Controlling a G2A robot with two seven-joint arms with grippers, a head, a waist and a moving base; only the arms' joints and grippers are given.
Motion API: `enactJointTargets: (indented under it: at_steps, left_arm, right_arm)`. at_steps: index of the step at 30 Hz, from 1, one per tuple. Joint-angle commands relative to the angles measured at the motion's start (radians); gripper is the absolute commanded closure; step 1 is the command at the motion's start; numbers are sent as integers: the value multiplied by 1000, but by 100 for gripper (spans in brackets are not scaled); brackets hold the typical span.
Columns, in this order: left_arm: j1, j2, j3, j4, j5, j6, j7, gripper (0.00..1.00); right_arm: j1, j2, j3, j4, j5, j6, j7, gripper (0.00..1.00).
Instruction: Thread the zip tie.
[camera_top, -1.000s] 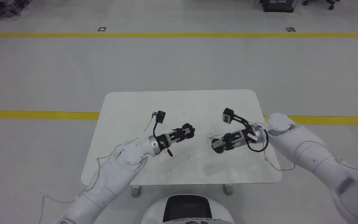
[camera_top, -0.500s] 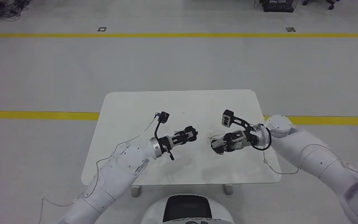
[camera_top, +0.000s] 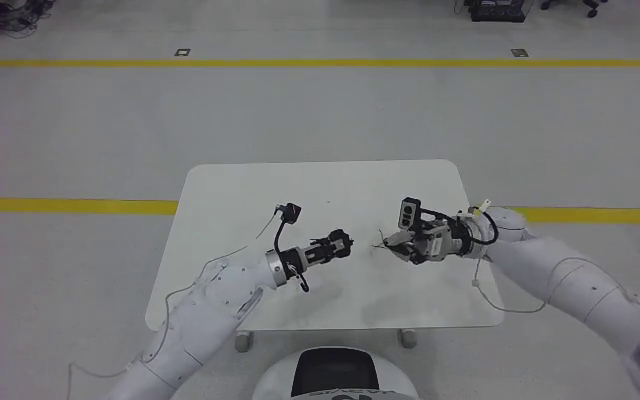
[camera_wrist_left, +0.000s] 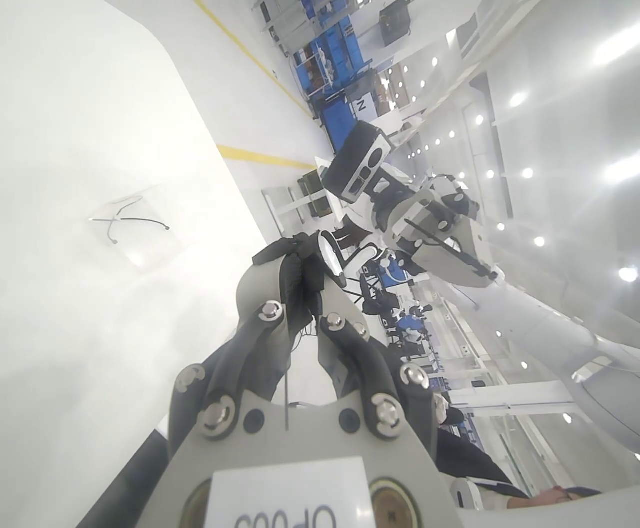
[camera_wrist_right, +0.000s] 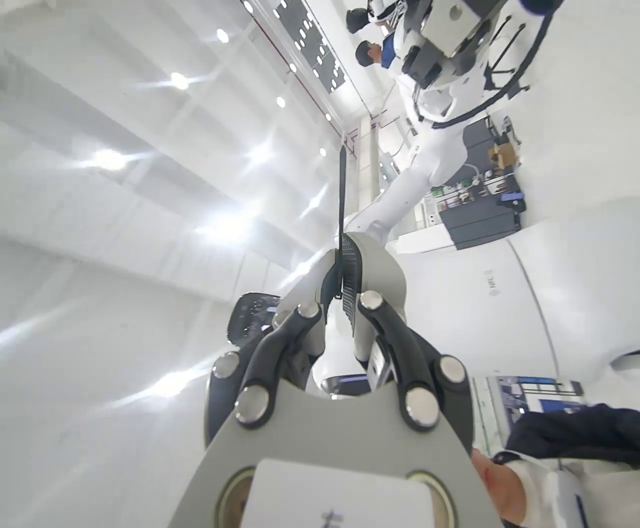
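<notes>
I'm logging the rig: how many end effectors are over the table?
2. The left end effector hovers over the table's middle; the right end effector faces it close by, shut on a black zip tie.

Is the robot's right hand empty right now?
No, the right hand pinches a thin black zip tie that sticks out beyond it.

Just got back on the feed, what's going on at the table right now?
The right gripper is shut on a black zip tie, whose strap sticks out past its fingertips. The left gripper is shut too, facing it across a gap above the white table; a thin dark strand runs between its fingers, but I cannot tell what it is. Nothing is threaded yet. A clear bag holding thin dark pieces lies on the table.
</notes>
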Motion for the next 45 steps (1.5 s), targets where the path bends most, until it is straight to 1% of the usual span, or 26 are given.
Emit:
enactJointTargets:
  at_steps: [1, 3, 7, 10, 13, 14, 20, 21, 23, 24, 26, 30, 37, 41, 45]
  left_arm:
    - [3, 1, -2, -7, 2, 0, 3, 100]
    - [5, 2, -4, -13, 3, 0, 5, 100]
    - [6, 2, -1, -26, 4, 0, 8, 100]
    - [6, 2, 1, -38, 8, 0, 10, 100]
    - [8, 3, 1, -47, 13, 0, 17, 100]
    - [8, 3, 1, -47, 13, 0, 17, 100]
    - [8, 3, 1, -47, 13, 0, 17, 100]
    - [9, 2, 5, -54, 10, 0, 19, 100]
    - [8, 2, 14, -68, -6, 0, -8, 100]
    - [5, 3, 14, -70, -22, 0, -26, 100]
    - [0, 4, 11, -69, -28, 0, -39, 100]
    - [-8, 6, 12, -74, -20, 0, -66, 100]
    - [-15, 4, 26, -65, -12, 0, -59, 100]
    - [-21, 3, 34, -56, -14, 0, -58, 100]
    - [-22, 4, 31, -54, -19, 0, -67, 100]
  right_arm:
    - [-1, -1, 4, 0, 24, 40, 0, 100]
    - [-6, -3, 9, 6, 32, 77, 0, 100]
    - [-16, -11, 7, 14, 24, 115, 0, 100]
    - [-22, -18, 7, 18, 23, 134, 0, 100]
    - [-24, -25, 3, 18, 12, 134, 0, 100]
    - [-23, -27, 4, 18, 5, 122, 0, 100]
    - [-23, -27, 4, 18, 5, 122, 0, 100]
    - [-23, -27, 4, 18, 5, 122, 0, 100]
    - [-34, -29, 10, 9, 12, 121, -23, 100]
    - [-41, -30, 15, 6, 15, 134, -21, 100]
    - [-52, -32, 17, 12, 27, 134, 0, 100]
    - [-50, -34, -9, 5, 51, 134, 0, 100]
    - [-12, -34, -74, 11, 80, 134, 0, 100]
    - [0, -34, -87, 18, 80, 134, 0, 100]
    - [1, -34, -89, 16, 80, 134, 0, 100]
